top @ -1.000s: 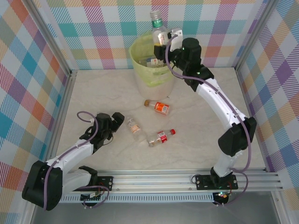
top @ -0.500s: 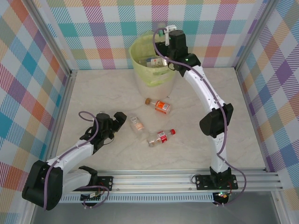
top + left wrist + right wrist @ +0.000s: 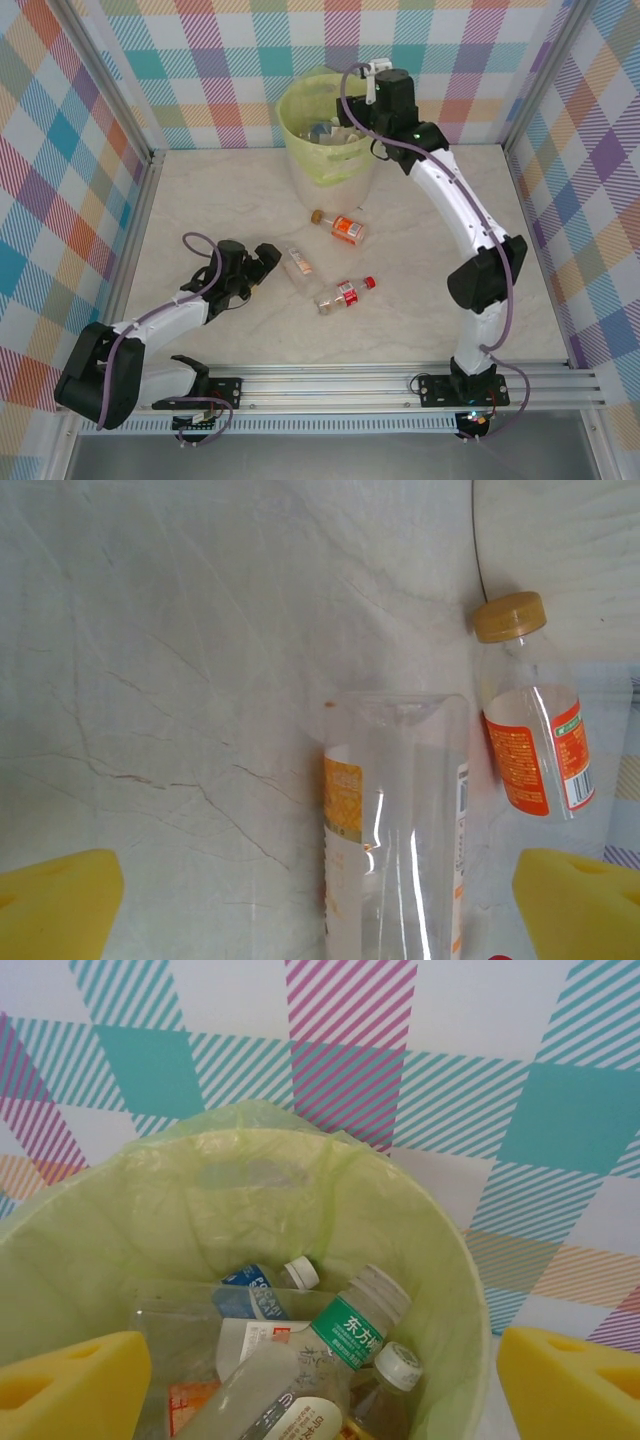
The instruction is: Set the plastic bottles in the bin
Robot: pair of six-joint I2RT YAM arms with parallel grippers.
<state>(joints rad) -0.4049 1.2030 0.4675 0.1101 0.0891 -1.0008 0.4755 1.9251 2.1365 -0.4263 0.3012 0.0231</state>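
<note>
Left jaws stand wide apart and empty. A clear orange-labelled bottle lies on the bench between them, nearer the right pad, long axis along the approach line, flat end away. Right jaws are wide apart and empty above the bin. A green-labelled bottle lies inside, cap towards the far right.

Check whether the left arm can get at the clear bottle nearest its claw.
Probably yes: the left claw is open and the clear bottle lies flat on the table just ahead, in line with the gap between its pads, nothing between them.
</note>
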